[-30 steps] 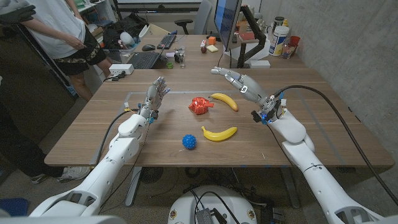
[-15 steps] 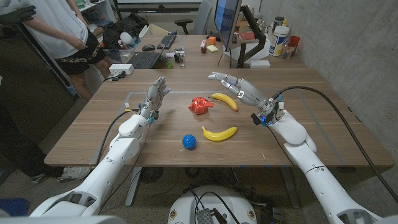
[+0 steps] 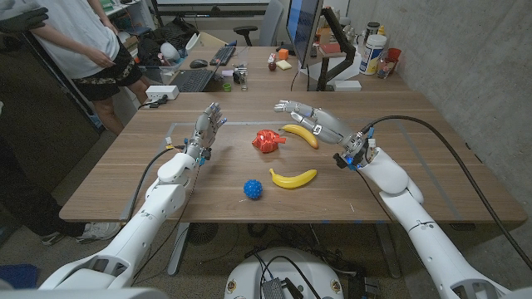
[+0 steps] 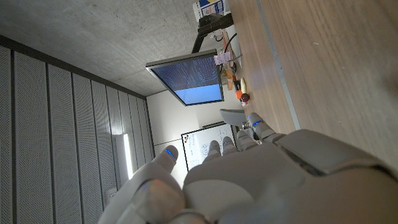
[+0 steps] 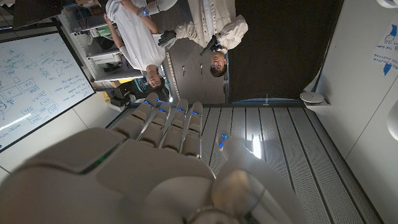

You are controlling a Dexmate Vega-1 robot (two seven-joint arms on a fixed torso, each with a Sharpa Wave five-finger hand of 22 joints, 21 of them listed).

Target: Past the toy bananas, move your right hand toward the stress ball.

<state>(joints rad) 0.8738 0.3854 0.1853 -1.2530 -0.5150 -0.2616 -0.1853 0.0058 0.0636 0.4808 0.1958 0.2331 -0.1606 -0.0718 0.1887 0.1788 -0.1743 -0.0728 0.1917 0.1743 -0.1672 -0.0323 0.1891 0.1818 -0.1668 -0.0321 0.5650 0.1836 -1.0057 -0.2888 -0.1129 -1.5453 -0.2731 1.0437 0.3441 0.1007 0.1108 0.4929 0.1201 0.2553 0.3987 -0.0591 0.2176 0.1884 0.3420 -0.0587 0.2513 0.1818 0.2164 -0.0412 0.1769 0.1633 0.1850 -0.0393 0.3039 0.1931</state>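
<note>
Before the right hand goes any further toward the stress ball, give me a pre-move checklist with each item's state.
1. Right hand holds nothing, fingers spread: ok.
2. Stress ball, blue and spiky, sits uncovered on the table near the front edge: ok.
3. Right hand past the toy bananas: not ok; it hangs over the far banana, and the near banana lies between it and the ball.
4. Height of the hand above the bananas: cannot tell.
5. Red toy beside the far banana, with a gap between it and the hand's fingertips: ok; no contact.
6. Left hand is open, well off to the ball's far left: ok.
</note>
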